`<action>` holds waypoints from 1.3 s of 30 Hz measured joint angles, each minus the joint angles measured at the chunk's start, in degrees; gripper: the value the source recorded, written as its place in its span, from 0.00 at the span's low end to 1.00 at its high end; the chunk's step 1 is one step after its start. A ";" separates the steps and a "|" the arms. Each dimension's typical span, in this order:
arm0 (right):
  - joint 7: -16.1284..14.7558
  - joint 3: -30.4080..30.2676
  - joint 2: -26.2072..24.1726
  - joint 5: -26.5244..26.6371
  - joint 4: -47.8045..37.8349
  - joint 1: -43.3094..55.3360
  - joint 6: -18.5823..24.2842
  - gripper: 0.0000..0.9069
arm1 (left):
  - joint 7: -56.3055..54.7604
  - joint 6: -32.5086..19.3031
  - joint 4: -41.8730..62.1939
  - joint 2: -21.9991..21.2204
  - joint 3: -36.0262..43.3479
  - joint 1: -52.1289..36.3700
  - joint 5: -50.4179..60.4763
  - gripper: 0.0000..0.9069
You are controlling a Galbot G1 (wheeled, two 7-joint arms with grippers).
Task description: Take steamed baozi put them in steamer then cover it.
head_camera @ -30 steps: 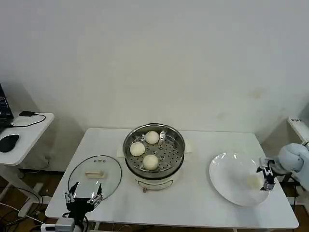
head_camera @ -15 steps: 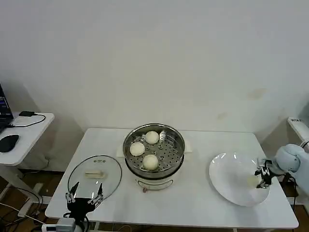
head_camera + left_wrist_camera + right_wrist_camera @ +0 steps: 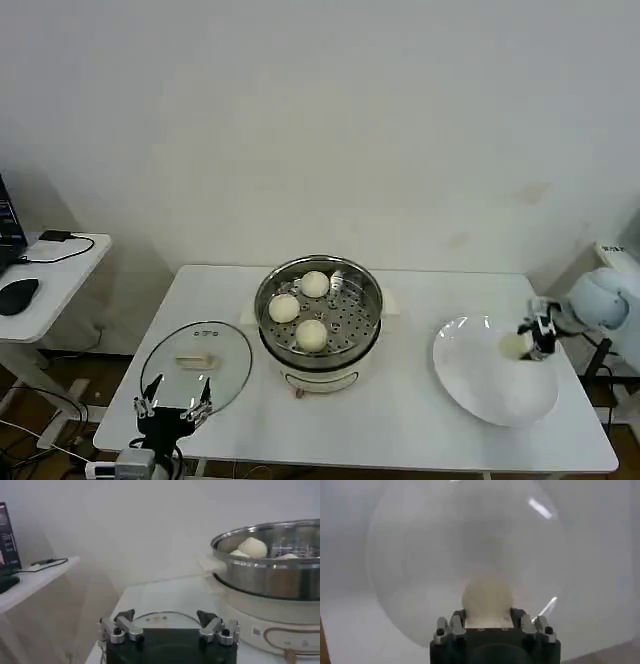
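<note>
The right gripper is clamped on a steamed baozi just above the white plate. Three more buns sit in the steamer mid-desk. The left gripper, fingers spread, waits beside the cover.

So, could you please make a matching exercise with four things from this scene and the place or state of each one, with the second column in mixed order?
Things:
1. cover
2. steamer
3. right gripper
4. left gripper

Places or states:
a. holds three buns on its tray
b. open, at the table's near edge
c. flat on the table, left of the pot
d. shut on a baozi above the white plate

Pairs: 1-c, 2-a, 3-d, 4-b
</note>
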 measured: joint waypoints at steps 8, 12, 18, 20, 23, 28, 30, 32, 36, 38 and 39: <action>1.61 -14.53 4.39 9.18 4.41 18.78 -4.12 0.68 | -0.05 0.20 0.12 -0.12 -0.01 -0.59 0.04 1.00; 3.05 -20.99 9.32 14.89 5.43 26.80 -6.75 0.68 | -0.06 0.20 0.20 -0.21 -0.02 -0.79 0.24 1.00; 5.92 -28.04 17.34 24.01 5.83 34.46 -10.89 0.68 | -0.05 0.20 0.20 -0.11 -0.41 -0.99 0.19 1.00; 6.94 -29.49 19.87 26.79 5.78 35.86 -12.23 0.68 | -0.05 0.17 0.20 -0.12 -0.54 -0.98 0.18 1.00; 8.79 -31.18 23.72 31.26 5.39 37.16 -14.43 0.68 | -0.04 0.10 0.21 -0.11 -0.61 -0.88 0.21 1.00; 11.70 -33.21 29.01 38.02 4.26 37.82 -17.89 0.68 | -0.04 0.04 0.16 -0.19 -0.83 -0.77 0.21 1.00; 12.64 -33.88 30.41 40.07 3.68 37.76 -19.08 0.68 | -0.04 0.03 0.15 -0.29 -0.80 -0.86 0.21 1.00; 13.33 -34.65 31.41 41.56 3.16 37.47 -20.09 0.68 | -0.04 0.00 0.13 -0.36 -0.68 -0.87 0.22 1.00; 14.36 -35.59 33.26 43.24 2.09 36.83 -21.46 0.68 | 0.02 -0.09 0.23 -0.21 -0.59 -1.05 0.17 1.00; 14.84 -35.92 34.10 43.72 1.53 36.48 -21.98 0.68 | 0.04 -0.14 0.49 -0.20 -0.56 -1.22 0.15 1.00; 15.03 -35.98 34.40 43.88 1.21 36.27 -22.18 0.68 | 0.03 -0.17 0.57 -0.22 -0.54 -1.25 0.14 1.00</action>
